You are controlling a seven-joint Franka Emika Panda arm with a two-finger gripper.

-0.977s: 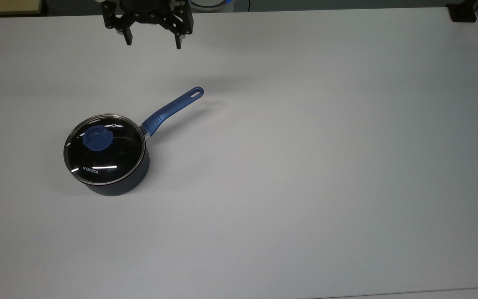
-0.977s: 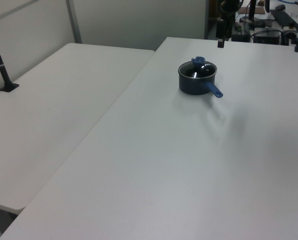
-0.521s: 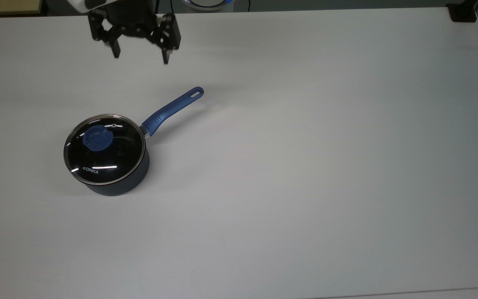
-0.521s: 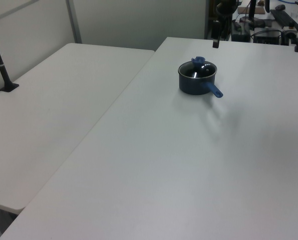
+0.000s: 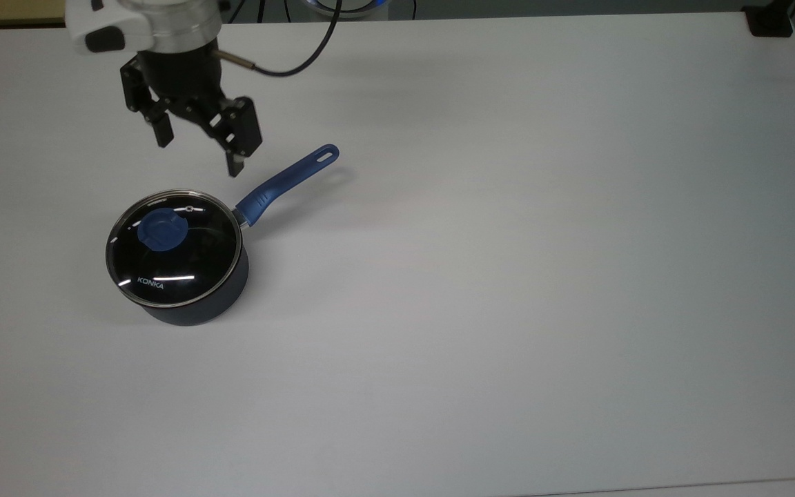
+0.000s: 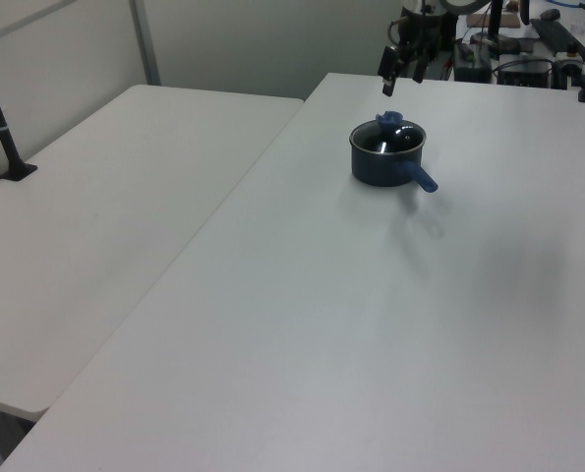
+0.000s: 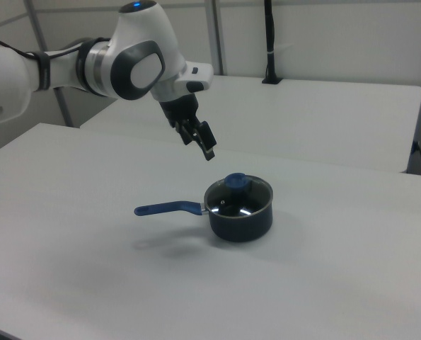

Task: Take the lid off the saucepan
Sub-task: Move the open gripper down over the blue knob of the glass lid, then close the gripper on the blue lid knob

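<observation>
We saw the saucepan (image 5: 194,290) on the counter (image 5: 508,276), lid (image 5: 174,247) seated. The right view revealed the arm (image 7: 68,67). The gripper (image 5: 197,155), fingers wide and empty, had moved nearer the saucepan's handle (image 5: 287,183).
</observation>
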